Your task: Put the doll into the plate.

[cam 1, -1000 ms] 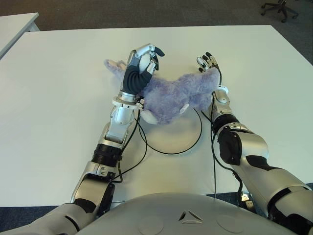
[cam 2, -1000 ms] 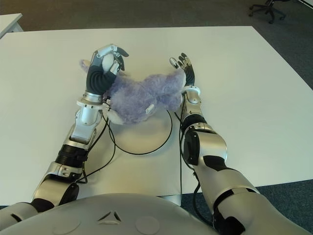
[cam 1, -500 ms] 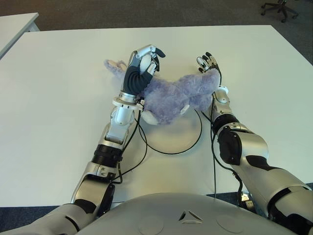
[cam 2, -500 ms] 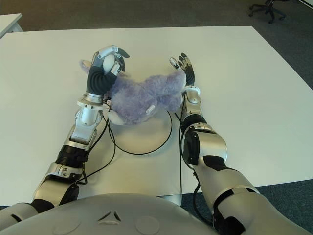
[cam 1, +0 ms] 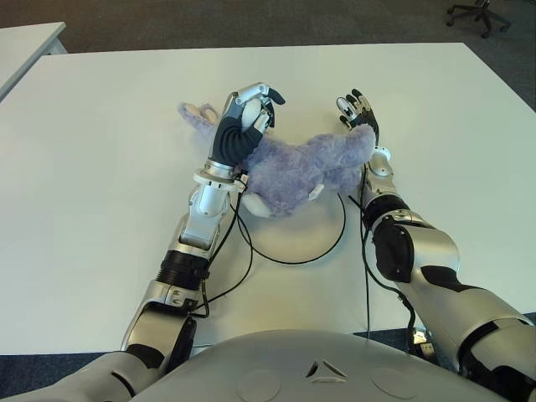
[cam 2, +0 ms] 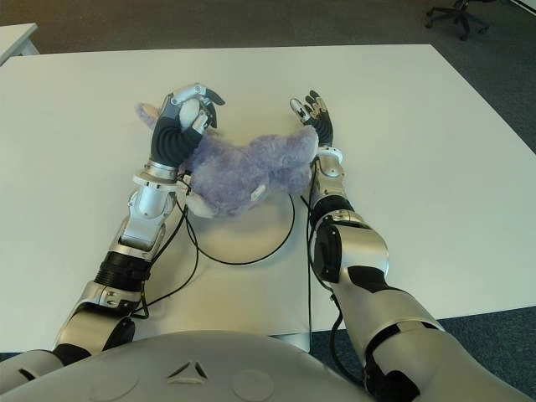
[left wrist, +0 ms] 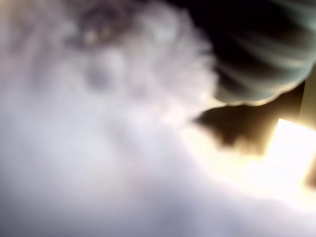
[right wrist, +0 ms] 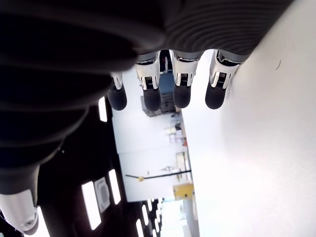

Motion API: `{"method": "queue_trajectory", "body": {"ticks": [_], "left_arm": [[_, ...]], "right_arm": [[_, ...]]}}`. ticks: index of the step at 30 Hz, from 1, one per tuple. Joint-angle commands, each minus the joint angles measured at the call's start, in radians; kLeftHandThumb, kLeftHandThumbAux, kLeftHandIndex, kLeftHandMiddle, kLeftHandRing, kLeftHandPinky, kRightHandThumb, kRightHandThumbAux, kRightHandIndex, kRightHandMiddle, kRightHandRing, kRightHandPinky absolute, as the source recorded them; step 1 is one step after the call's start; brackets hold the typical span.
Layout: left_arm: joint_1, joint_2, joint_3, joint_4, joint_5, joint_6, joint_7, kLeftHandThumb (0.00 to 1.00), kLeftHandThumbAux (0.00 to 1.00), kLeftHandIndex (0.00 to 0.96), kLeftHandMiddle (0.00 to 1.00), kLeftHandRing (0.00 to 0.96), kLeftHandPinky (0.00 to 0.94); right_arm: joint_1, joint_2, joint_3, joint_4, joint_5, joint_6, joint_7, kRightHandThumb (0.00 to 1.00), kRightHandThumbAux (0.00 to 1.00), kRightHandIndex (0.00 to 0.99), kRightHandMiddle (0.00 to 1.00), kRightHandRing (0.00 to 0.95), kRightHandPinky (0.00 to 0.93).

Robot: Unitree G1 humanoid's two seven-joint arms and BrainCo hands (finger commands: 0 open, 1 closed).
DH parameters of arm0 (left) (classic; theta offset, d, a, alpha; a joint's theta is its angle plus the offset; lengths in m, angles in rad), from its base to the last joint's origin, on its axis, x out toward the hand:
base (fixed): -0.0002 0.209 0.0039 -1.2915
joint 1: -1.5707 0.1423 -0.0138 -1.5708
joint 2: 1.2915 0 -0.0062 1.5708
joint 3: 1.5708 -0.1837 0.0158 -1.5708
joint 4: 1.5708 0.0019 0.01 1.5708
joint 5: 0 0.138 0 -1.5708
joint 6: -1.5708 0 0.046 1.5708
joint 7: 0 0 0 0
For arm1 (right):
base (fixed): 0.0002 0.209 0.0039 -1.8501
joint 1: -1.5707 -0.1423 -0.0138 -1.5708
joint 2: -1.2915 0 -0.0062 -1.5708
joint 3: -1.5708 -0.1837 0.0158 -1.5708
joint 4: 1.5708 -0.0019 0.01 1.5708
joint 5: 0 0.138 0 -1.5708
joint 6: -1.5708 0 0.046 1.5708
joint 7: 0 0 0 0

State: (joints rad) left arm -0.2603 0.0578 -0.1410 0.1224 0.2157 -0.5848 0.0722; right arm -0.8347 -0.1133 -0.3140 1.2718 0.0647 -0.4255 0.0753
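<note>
The doll is a fluffy purple plush, lying across the far rim of the plate, a white disc with a thin black edge on the white table. My left hand is curled over the doll's left end, fingers closed on a pale limb of it. Purple fur fills the left wrist view. My right hand points level away from me against the doll's right end, its fingers straight and holding nothing. The doll hides the plate's far part.
The white table stretches wide on both sides of the plate. Black cables run down both forearms, beside the plate. A second table shows at the far left, and an office chair at the far right.
My left hand has come slightly nearer and lower with the doll, and the doll's body has settled further over the plate. The right hand has barely moved.
</note>
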Motion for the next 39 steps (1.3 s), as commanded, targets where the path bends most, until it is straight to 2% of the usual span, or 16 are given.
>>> {"method": "queue_trajectory", "body": {"ticks": [1,20,39], "left_arm": [[0.025,-0.006,-0.010,-0.006,-0.033,0.023,-0.035,0.750,0.694,0.442,0.831,0.844,0.844],[0.044,-0.005,-0.030,-0.006,-0.073,0.024,-0.095,0.750,0.693,0.442,0.840,0.850,0.855],[0.044,-0.009,-0.040,0.015,-0.079,0.000,-0.101,0.749,0.694,0.442,0.846,0.854,0.855]], "right_arm": [[0.072,0.022,0.000,0.053,0.004,0.055,-0.005,0.074,0.597,0.018,0.040,0.038,0.062],[0.073,0.022,0.001,0.053,0.005,0.051,-0.004,0.071,0.604,0.019,0.041,0.039,0.058],[0.072,0.022,0.002,0.053,0.004,0.052,-0.002,0.070,0.601,0.019,0.039,0.038,0.060]]}}
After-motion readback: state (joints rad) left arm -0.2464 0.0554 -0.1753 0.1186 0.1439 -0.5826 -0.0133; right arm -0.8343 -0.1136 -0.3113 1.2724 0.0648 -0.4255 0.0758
